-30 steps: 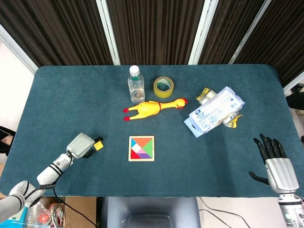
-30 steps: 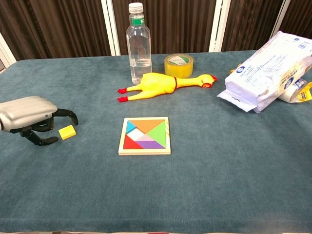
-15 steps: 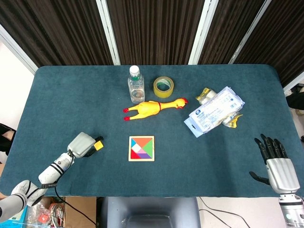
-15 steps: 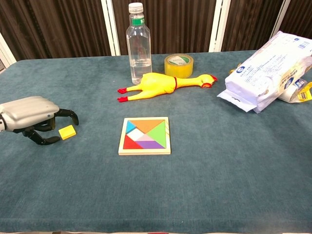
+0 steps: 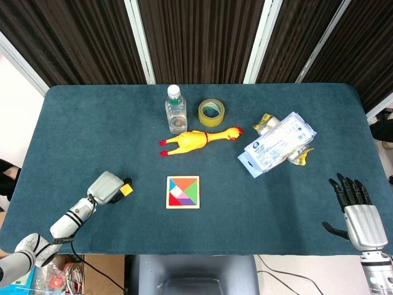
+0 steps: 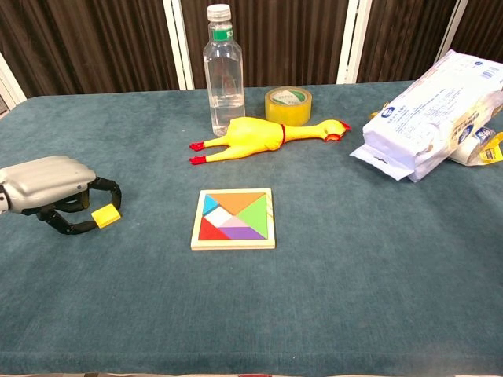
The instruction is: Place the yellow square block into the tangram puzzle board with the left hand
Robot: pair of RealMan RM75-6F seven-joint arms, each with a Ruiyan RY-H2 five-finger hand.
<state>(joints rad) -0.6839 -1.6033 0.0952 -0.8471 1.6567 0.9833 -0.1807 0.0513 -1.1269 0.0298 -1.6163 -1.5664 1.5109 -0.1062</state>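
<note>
The yellow square block [image 6: 104,216] sits tilted between the thumb and fingers of my left hand [image 6: 51,182], low over the table at the left; the fingertips [image 6: 115,194] curl onto its top edge. In the head view the same block [image 5: 126,190] shows at the tip of the left hand [image 5: 107,187]. The tangram puzzle board [image 5: 183,192], a wooden frame filled with coloured pieces, lies to the right of the block, apart from it [image 6: 234,219]. My right hand [image 5: 355,212] hovers over the table's near right corner, fingers spread, holding nothing.
Behind the board lie a yellow rubber chicken [image 5: 196,140], a clear water bottle [image 5: 175,110] and a roll of tape [image 5: 211,112]. A white packet [image 5: 277,144] with a yellow-wrapped item lies at the right.
The left hand's fingers have closed in on the yellow block, which has tipped up and shifted slightly toward the palm. The right hand has not moved.
</note>
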